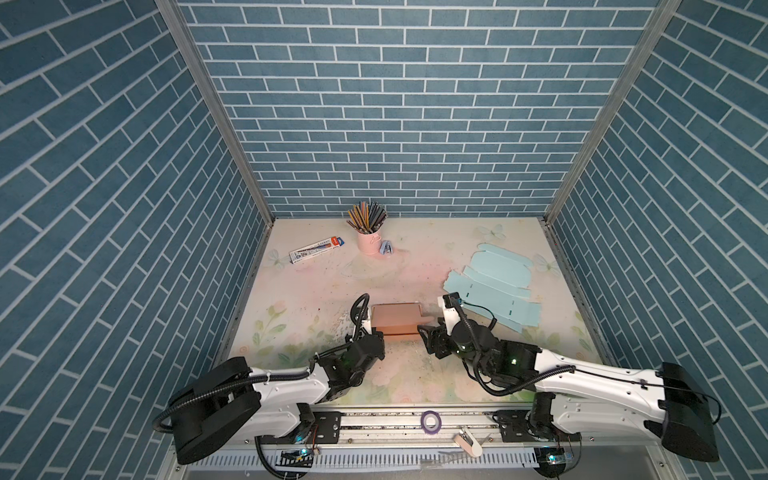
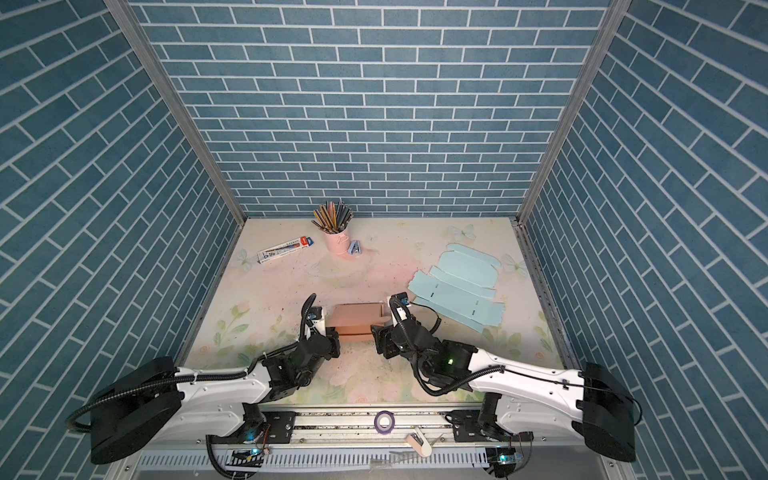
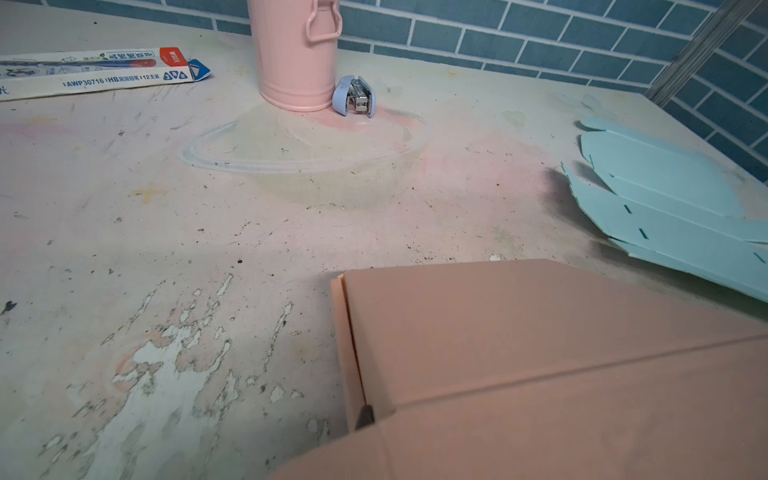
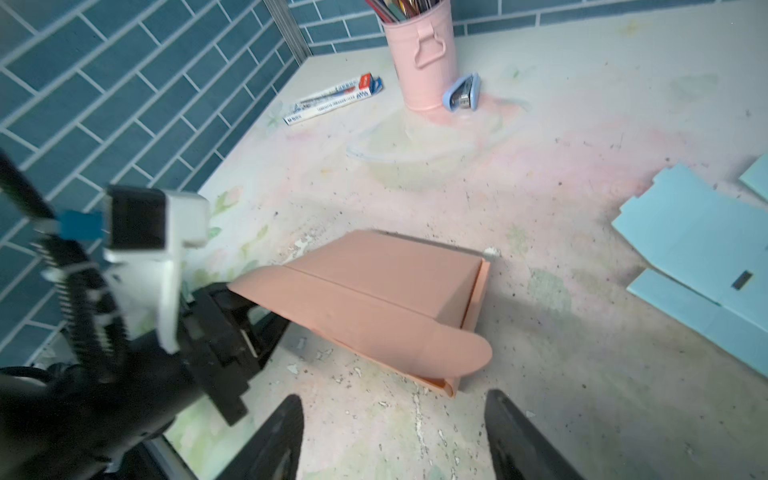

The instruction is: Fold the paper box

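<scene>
Fingers of the left gripper are pressed together at the 9 o'clock end of the pink box. One dark tip shows in the slit between the end wall and the lid. I can't tell whether a layer of paper is nipped between them, because the lid's rounded left ear drapes over them.

The box sits on the table at about 6 o'clock from its centre, between the two grippers. Its lid is laid down over the tray, and it looks close to finished. At its 3 o'clock end the right ear sticks out loose, not tucked into the side.

Just beyond that end, the right gripper hangs clear of the box, its fingers well apart with nothing between them. Further off at 2 o'clock lies a flat blue box blank, unfolded, and the right arm's cable seems to loop close over its near edge.

To my eye the trouble is that loose right ear. A push on it from 3 o'clock could slide the light box toward 9 o'clock instead of seating the flap, unless the left side really has hold. A flap that misses the gap would likely buckle or crease. If the left fingers are only resting there, the lid may spring up. A wide swing of the right arm could also drag the blue blank.
</scene>
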Action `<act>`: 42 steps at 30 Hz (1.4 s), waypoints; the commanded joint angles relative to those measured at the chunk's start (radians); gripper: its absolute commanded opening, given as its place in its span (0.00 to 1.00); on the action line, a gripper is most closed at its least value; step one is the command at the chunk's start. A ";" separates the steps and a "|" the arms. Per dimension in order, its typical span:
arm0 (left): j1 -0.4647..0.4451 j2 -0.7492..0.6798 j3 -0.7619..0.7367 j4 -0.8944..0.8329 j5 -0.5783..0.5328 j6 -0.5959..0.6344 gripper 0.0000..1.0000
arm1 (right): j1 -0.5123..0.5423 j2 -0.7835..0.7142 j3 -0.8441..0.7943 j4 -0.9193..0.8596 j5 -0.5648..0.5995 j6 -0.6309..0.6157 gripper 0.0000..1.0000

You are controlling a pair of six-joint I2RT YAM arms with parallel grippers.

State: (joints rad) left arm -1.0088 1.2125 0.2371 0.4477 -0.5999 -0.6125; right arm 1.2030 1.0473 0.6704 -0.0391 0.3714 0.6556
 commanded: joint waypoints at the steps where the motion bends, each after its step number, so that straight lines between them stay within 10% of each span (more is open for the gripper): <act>1: -0.038 0.015 0.020 -0.089 -0.038 0.017 0.03 | 0.007 -0.013 0.097 -0.107 0.044 -0.031 0.71; 11: -0.116 0.043 0.071 -0.146 -0.083 0.006 0.08 | -0.127 0.176 0.169 -0.136 -0.022 -0.041 0.71; 25: -0.240 -0.187 0.110 -0.572 0.078 -0.070 0.77 | -0.162 0.340 0.106 -0.091 -0.081 -0.032 0.70; 34: -0.270 -0.557 0.176 -0.876 0.409 -0.009 0.90 | -0.164 0.355 0.065 -0.086 -0.094 -0.019 0.70; 42: -0.252 -0.512 0.423 -0.992 0.309 0.086 0.96 | -0.165 0.378 0.030 -0.057 -0.105 0.004 0.69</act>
State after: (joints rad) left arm -1.2690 0.6315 0.5865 -0.4641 -0.2459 -0.5804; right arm 1.0412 1.4055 0.7258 -0.1009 0.2726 0.6308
